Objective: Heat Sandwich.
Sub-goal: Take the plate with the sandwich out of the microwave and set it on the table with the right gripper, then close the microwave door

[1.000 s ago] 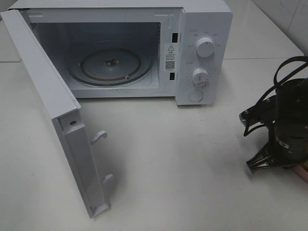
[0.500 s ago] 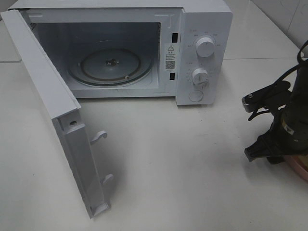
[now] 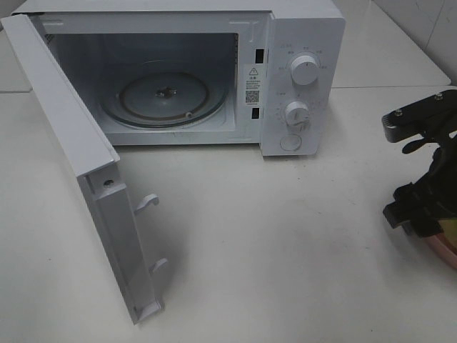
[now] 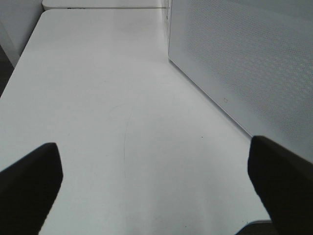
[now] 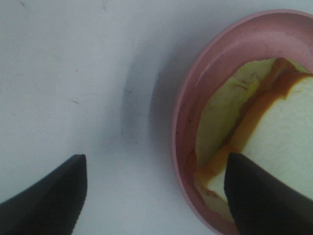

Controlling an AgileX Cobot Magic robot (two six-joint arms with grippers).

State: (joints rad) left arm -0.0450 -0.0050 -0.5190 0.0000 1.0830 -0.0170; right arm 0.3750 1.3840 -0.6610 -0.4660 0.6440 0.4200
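Note:
The sandwich [image 5: 276, 142], white bread with a tan crust and a pale green leaf, lies in a pink plate [image 5: 182, 122] in the right wrist view. My right gripper [image 5: 156, 166] hangs open just above it, one finger [image 5: 264, 196] over the sandwich and the other [image 5: 49, 196] over bare table, with the plate's rim between them. In the high view this gripper [image 3: 418, 214] sits at the right edge, hiding most of the plate [image 3: 447, 251]. My left gripper [image 4: 154, 147] is open and empty over the table, beside the microwave door.
The white microwave [image 3: 303, 36] stands at the back with its door [image 3: 71, 143] swung wide open to the left. Its glass turntable [image 3: 164, 96] holds nothing. White table [image 3: 285, 236] stretches between the microwave and the plate.
My right gripper is still open. It has shifted to the right, and the arm above it has risen. The left gripper and the microwave have not moved.

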